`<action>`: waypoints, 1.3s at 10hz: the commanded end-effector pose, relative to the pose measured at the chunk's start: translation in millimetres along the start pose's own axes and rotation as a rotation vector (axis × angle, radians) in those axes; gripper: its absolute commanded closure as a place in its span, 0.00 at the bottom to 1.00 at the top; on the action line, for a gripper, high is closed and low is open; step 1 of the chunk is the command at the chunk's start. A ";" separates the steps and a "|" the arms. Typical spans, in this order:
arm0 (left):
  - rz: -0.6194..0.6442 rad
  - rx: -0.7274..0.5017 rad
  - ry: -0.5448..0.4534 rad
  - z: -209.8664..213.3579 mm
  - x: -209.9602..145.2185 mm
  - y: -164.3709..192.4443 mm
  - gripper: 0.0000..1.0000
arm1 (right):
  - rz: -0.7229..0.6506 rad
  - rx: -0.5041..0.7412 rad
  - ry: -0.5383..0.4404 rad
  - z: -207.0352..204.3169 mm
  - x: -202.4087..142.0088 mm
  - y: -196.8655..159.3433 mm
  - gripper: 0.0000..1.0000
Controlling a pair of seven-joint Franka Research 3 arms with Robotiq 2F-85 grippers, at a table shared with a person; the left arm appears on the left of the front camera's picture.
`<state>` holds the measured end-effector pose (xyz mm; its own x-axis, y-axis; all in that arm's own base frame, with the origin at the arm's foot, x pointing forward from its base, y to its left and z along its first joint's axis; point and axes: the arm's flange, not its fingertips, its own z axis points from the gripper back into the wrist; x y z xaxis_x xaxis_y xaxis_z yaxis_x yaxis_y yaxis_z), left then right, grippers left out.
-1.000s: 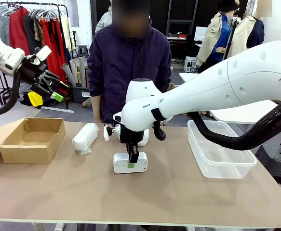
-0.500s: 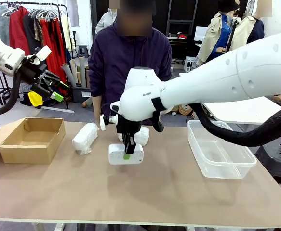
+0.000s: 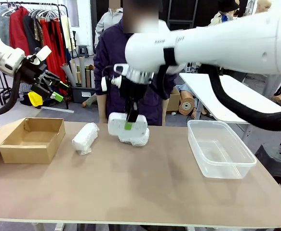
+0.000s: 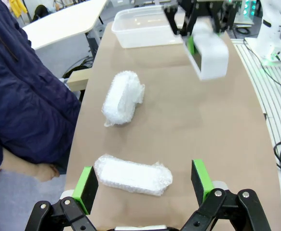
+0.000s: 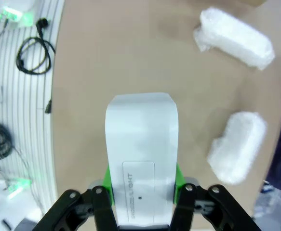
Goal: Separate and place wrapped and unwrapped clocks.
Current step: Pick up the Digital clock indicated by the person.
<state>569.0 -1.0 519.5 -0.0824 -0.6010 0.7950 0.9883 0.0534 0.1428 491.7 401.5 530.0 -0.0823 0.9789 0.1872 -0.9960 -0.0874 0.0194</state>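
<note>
My right jaws are clenched on the bare white rectangular plastic clock with rounded corners (image 3: 127, 126), gripping it across its narrow width with the green pads (image 5: 177, 177) pressed to either side. The clock hangs clear of the brown desk (image 3: 145, 192), tilted a little, in the middle of the far half near the person in the dark jacket (image 3: 112, 62). From my right wrist I look down its pale back, where a small printed label sits, with bare desk beneath it.

Two oblong bundles of white bubble wrap lie on the desk. One bundle (image 3: 85, 137) rests toward my left, just beside the open brown cardboard box (image 3: 32, 139), without touching it. The other bundle (image 3: 139, 139) lies near the far edge; in the front view the raised clock overlaps its top, and I cannot tell whether the two touch. The right wrist view shows both bundles off to one side of the clock, apart from each other.

The clear plastic tub (image 3: 220, 154) stands on my right side of the desk, with nothing in it.

My left jaws are released and spread wide, holding nothing, raised high above and beyond the cardboard box. Between their green pads (image 4: 88, 188) the near bundle (image 4: 133, 174) shows on the desk
</note>
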 end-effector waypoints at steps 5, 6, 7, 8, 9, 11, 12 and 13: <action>-0.001 0.003 0.000 0.7 0.5 0.4 0.00 | -0.019 -0.129 0.108 124.1 23.7 7.6 1.00; -0.001 0.003 0.000 0.7 0.5 0.4 0.00 | -0.015 -0.152 0.117 131.4 24.8 11.4 1.00; -0.001 0.003 0.000 0.7 0.5 0.4 0.00 | -0.019 -0.162 0.113 133.0 23.5 12.1 1.00; -0.001 0.003 0.000 0.7 0.5 0.4 0.00 | -0.013 -0.163 0.093 133.7 22.0 12.7 1.00; -0.001 0.003 0.000 0.7 0.5 0.4 0.00 | 0.011 -0.146 0.096 128.8 14.7 17.4 1.00; -0.001 0.003 0.000 0.7 0.5 0.4 0.00 | 0.011 -0.146 0.096 128.8 14.7 17.4 1.00; -0.001 0.003 0.000 0.7 0.5 0.4 0.00 | 0.011 -0.146 0.096 128.8 14.7 17.4 1.00; -0.001 0.003 0.000 0.7 0.5 0.4 0.00 | 0.011 -0.146 0.096 128.8 14.7 17.4 1.00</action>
<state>569.0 -1.0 519.5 -0.0823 -0.6011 0.7949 0.9883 0.0535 0.1428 478.3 391.1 655.8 -0.0900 0.9920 0.0883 -0.9895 -0.0789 -0.1213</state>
